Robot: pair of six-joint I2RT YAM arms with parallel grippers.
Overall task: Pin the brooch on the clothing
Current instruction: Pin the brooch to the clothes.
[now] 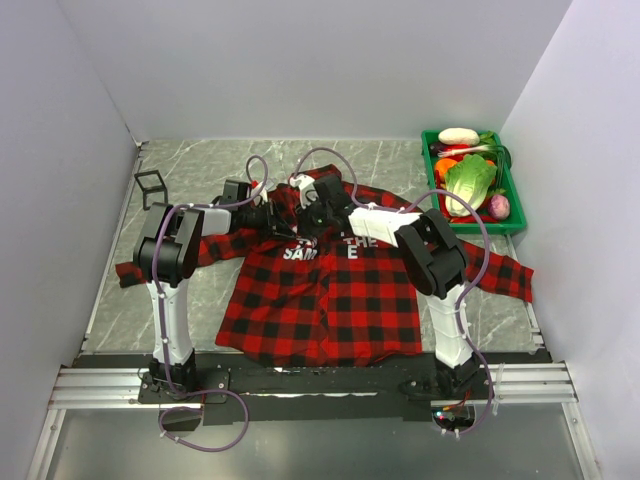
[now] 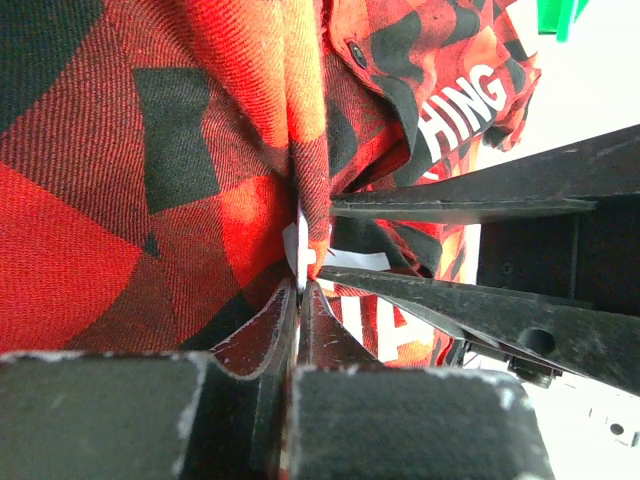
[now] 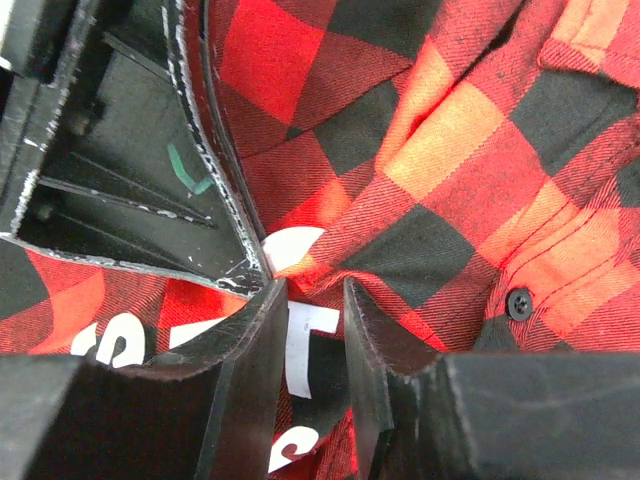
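Left gripper [image 2: 298, 290] nearest lens: jaws shut, pinching raised fold of shirt [image 1: 330, 300]; fold axis 12–6. Right gripper [image 3: 315, 300] enters from 3 o'clock, jaws half apart, straddling same fold, no grip evident. Brooch unseen in every view, maybe hidden at fold; bearing from either gripper unclear. Lettering [image 2: 465, 105] reads "HING"; overhead view shows "SAM", "E".

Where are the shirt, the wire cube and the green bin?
shirt [image 1: 320, 310]: top view, on the lower front panel, below the lettering.
wire cube [image 1: 150, 188]: top view, on the middle of its black frame.
green bin [image 1: 487, 227]: top view, on its near rim.
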